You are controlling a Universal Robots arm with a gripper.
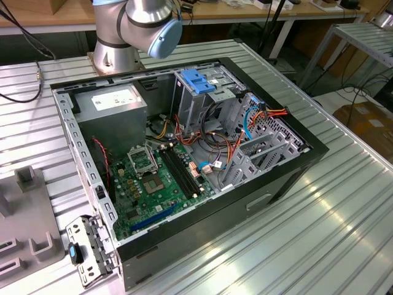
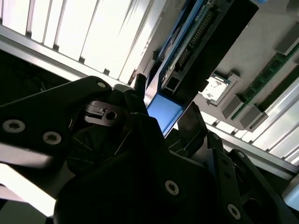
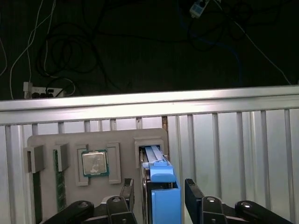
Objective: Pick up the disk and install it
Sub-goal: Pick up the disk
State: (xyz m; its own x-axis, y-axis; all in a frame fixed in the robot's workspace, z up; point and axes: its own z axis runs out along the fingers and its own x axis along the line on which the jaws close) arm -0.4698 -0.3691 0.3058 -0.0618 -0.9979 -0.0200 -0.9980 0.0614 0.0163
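Blue-framed disk on edge in grey holder slot

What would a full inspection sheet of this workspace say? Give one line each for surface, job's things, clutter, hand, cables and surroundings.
surface: ribbed metal table, carrying an open computer case and a grey tray.
job's things: disk standing on edge at a tray slot; drive cage in the case, blue latch on top.
clutter: processor chip seated in the tray.
hand: the hand straddles the disk; grip cannot be told.
cables: coloured wires inside the case; black cable on the table.
surroundings: benches behind; power strip on a dark floor.
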